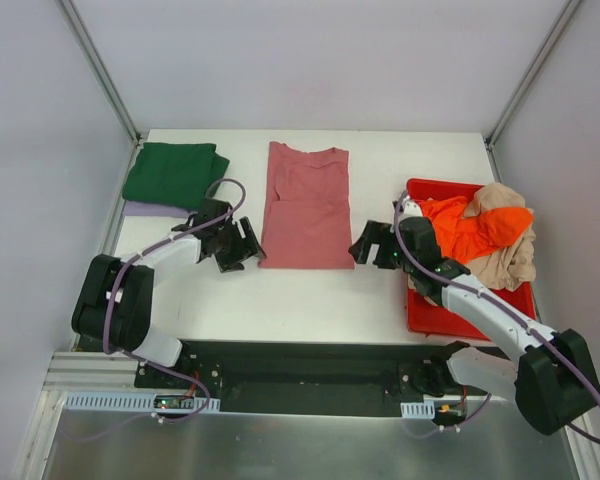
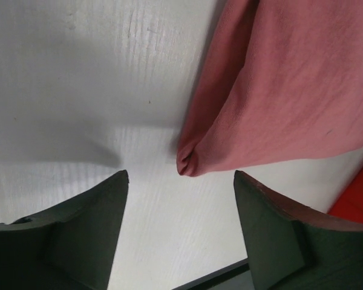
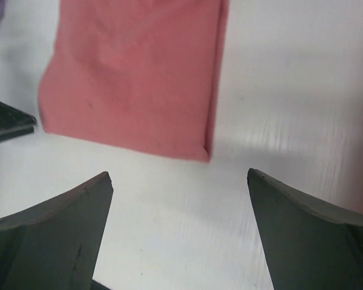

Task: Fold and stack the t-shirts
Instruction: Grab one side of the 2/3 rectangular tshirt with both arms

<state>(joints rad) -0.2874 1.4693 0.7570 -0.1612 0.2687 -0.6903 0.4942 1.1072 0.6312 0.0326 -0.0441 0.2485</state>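
Observation:
A dusty rose-red t-shirt (image 1: 308,205) lies folded into a long strip in the middle of the table. My left gripper (image 1: 250,246) sits at its near left corner, open. In the left wrist view the bunched corner of the rose shirt (image 2: 190,162) lies just ahead of the left gripper (image 2: 180,181), untouched. My right gripper (image 1: 362,249) stands open beside the near right corner. In the right wrist view that rose shirt (image 3: 133,78) lies a little beyond the right gripper (image 3: 178,178). A folded dark green t-shirt (image 1: 173,172) rests on a pale lilac one (image 1: 150,210) at the back left.
A red plastic bin (image 1: 460,315) on the right holds a bright orange t-shirt (image 1: 475,228) and a beige one (image 1: 510,258) in a heap. The right arm reaches out over the bin, past its left wall. Grey walls surround the table.

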